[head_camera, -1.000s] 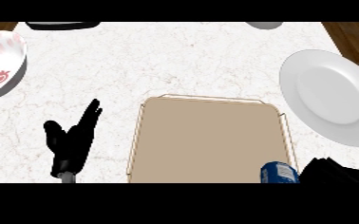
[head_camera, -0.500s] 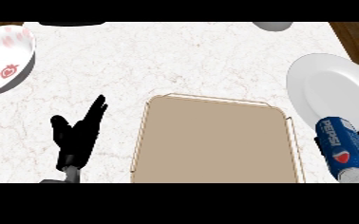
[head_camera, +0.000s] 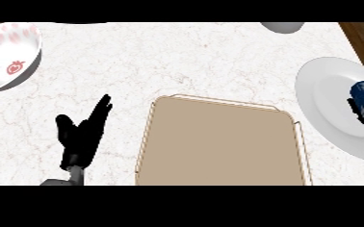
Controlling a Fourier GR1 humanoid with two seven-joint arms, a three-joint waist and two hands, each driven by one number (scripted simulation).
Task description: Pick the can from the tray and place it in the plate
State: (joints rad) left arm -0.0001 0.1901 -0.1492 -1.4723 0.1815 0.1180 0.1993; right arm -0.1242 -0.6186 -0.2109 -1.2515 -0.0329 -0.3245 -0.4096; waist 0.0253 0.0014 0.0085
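The blue can (head_camera: 358, 90) shows only as a sliver at the view's right edge, over the white plate (head_camera: 326, 101). Dark fingers of my right hand (head_camera: 353, 107) curl against the can's lower side; the rest of that hand is cut off by the edge. I cannot tell whether the can touches the plate. The flat tan tray (head_camera: 220, 146) lies in the lower middle with nothing on it. My left hand (head_camera: 80, 135) rests open on the counter to the tray's left, fingers pointing up and to the right.
A white bowl with red strawberry prints (head_camera: 14, 53) sits at the far left. A grey round object (head_camera: 282, 26) pokes in at the top right. The counter's brown edge (head_camera: 354, 34) runs down the upper right corner.
The can has travelled from the tray's lower right corner up and rightward to above the plate. The view has shifted, so the tray and my still left hand appear further right.
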